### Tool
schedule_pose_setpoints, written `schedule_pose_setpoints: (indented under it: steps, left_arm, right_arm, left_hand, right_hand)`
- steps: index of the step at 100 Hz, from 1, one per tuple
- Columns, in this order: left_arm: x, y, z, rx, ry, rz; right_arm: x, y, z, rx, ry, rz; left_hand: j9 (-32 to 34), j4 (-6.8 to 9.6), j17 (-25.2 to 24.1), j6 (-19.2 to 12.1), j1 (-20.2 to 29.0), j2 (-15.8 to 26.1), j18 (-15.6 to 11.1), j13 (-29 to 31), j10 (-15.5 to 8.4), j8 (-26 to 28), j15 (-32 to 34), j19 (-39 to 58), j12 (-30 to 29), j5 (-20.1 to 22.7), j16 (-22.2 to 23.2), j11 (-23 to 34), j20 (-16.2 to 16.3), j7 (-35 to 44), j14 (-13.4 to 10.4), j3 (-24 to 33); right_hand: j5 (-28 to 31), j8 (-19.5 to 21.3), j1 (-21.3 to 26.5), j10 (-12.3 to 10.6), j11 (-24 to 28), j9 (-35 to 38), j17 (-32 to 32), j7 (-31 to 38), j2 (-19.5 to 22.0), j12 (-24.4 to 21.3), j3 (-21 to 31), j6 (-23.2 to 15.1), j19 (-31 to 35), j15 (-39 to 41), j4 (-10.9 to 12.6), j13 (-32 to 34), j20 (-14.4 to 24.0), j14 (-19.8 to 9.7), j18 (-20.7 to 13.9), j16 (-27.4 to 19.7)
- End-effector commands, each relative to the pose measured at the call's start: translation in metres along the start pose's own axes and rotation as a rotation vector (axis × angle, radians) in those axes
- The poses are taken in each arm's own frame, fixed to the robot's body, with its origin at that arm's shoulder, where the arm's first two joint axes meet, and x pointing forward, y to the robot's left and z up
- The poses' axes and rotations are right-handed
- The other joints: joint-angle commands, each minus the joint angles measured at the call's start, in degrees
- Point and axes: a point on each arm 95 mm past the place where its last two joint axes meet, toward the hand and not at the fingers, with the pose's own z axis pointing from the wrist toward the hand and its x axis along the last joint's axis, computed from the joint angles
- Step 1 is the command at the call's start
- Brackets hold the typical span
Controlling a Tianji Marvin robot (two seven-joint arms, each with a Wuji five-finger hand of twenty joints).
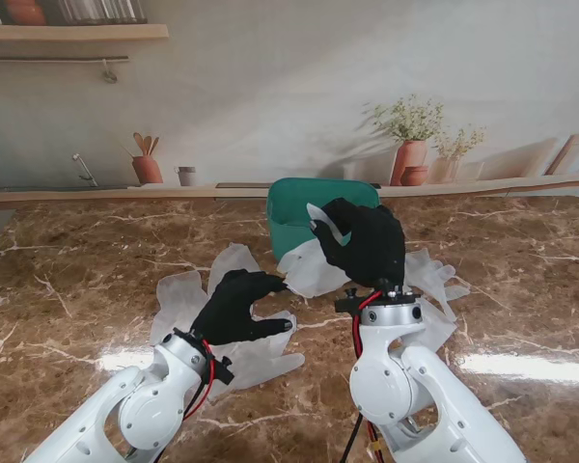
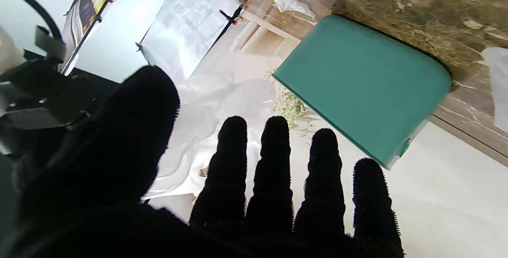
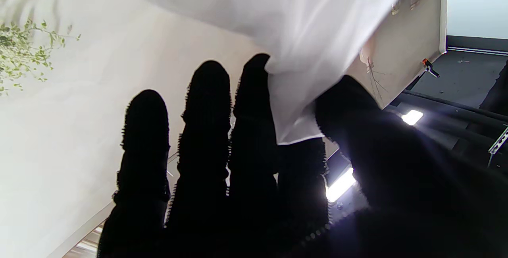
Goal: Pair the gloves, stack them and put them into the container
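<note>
A: Gloves (image 1: 234,280) lie scattered on the surface (image 1: 77,280) before the green container (image 1: 299,207); the right robot hand (image 1: 367,241) pinches one aloft.

B: Left robot hand (image 2: 254,186) spread, empty. Right-wrist view?

A: Thumb and fingers clamp the lifted glove (image 3: 313,31) at its edge: thin, limp, probably slippery.

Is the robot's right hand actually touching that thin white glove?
Touching. The right wrist view shows the white glove pinched between thumb and fingers of the right hand; the stand view agrees.
</note>
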Motion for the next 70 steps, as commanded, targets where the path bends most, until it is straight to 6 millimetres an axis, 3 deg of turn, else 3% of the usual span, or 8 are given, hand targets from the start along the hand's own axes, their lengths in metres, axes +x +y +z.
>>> schedule_pose_setpoints:
  steps: [1,16,36,57,60,62,66,70]
  left_arm:
    - [0.003,0.005,-0.001,0.007,0.004,-0.020]
    - [0.004,0.008,0.001,0.045,0.008,-0.045]
    - [0.006,0.011,0.004,0.102,0.012,-0.066]
    - [0.008,0.016,0.013,0.161,0.007,-0.077]
    - [0.009,0.017,0.014,0.168,0.008,-0.082]
    - [0.009,0.017,0.014,0.171,0.008,-0.086]
    - [0.010,0.018,0.015,0.176,0.007,-0.097]
    - [0.010,0.018,0.016,0.183,0.007,-0.108]
  right_arm:
    - [-0.002,-0.006,-0.003,0.026,-0.025,0.005]
    - [-0.002,-0.009,-0.004,0.035,-0.032,0.011]
    - [-0.003,-0.011,-0.005,0.045,-0.046,0.016]
    - [0.001,-0.016,-0.010,0.065,-0.068,0.057]
    - [0.001,-0.016,-0.011,0.069,-0.069,0.060]
    - [0.001,-0.017,-0.011,0.071,-0.070,0.062]
    - [0.001,-0.017,-0.012,0.076,-0.073,0.065]
    - [0.001,-0.018,-0.013,0.080,-0.077,0.071]
  left_hand:
    - [-1.4,-1.25,-1.3,-3.0,-2.6,-1.6,-0.8,-0.7,-1.5,-0.3,-1.5,-1.5,-0.7,-2.0,-0.4,0.2,1.1,0.3,-0.3,0.5]
    - [-1.2,-1.51,-1.4,-3.5,-3.2,-1.5,-0.8,-0.7,-1.4,0.3,-1.3,-1.9,-0.7,-1.1,-0.2,0.4,1.6,1.6,-0.2,-0.7]
    - [1.0,-1.69,-1.0,-5.3,-2.9,-0.6,-0.6,0.9,-1.4,4.5,0.0,-1.2,0.0,2.8,0.9,1.6,4.0,9.9,0.1,-1.2]
    - [2.7,-2.12,-1.0,-6.0,-2.2,0.3,-0.7,1.7,-1.3,12.6,1.8,0.6,1.5,4.5,2.2,3.5,4.1,21.9,0.2,1.1]
    - [3.1,-4.27,-1.0,-7.3,0.3,0.7,-0.7,1.9,-1.4,14.5,2.1,1.0,1.8,4.4,2.4,3.8,4.2,23.9,0.3,-1.6]
    - [3.6,-4.65,-1.0,-8.6,3.8,1.3,-0.8,2.2,-1.4,15.1,2.4,1.2,2.0,4.6,2.6,4.0,4.1,25.5,0.4,-6.0]
    - [4.5,-3.09,-1.0,-10.9,11.6,3.9,-1.0,2.5,-1.5,14.0,2.9,1.5,2.4,5.2,2.7,4.5,4.0,29.9,0.3,-15.4]
    - [5.0,-2.31,-0.9,-11.7,14.5,6.3,-1.3,2.6,-1.8,13.8,3.2,1.5,2.6,6.4,2.9,4.8,4.0,32.2,0.1,-16.4]
  right_hand:
    - [-0.3,-0.5,1.8,0.3,1.1,1.0,-0.6,0.8,-0.1,-0.3,1.6,-0.7,1.8,1.1,-1.0,0.9,1.1,-0.2,0.0,1.0]
    - [-0.2,-0.6,1.8,0.2,1.2,1.1,-0.6,0.8,-0.2,-0.3,1.7,-0.7,1.7,1.1,-1.0,0.9,1.1,-0.3,0.0,1.1]
    - [-0.2,-0.7,1.7,0.3,1.3,1.0,-0.6,0.8,-0.2,-0.4,1.7,-0.7,1.7,1.1,-1.0,0.9,1.1,-0.3,0.0,1.0]
    - [0.0,-0.8,1.6,0.4,1.4,1.4,-0.4,1.0,-0.4,-0.5,1.9,-0.4,1.8,1.4,-1.0,1.3,1.2,-0.2,0.0,1.1]
    - [0.0,-0.8,1.6,0.5,1.5,1.4,-0.3,1.0,-0.5,-0.5,2.0,-0.3,1.8,1.4,-1.0,1.4,1.2,-0.2,0.0,1.1]
    - [0.1,-0.8,1.6,0.5,1.5,1.5,-0.3,1.0,-0.5,-0.5,2.0,-0.3,1.9,1.4,-1.0,1.5,1.2,-0.2,0.1,1.1]
    - [0.1,-0.8,1.5,0.6,1.5,1.6,-0.2,1.1,-0.6,-0.5,2.0,-0.3,1.9,1.5,-1.0,1.6,1.2,-0.2,0.1,1.1]
    - [0.2,-0.8,1.4,0.6,1.5,1.6,-0.1,1.1,-0.6,-0.6,2.1,-0.3,2.0,1.5,-1.0,1.6,1.2,-0.2,0.1,1.1]
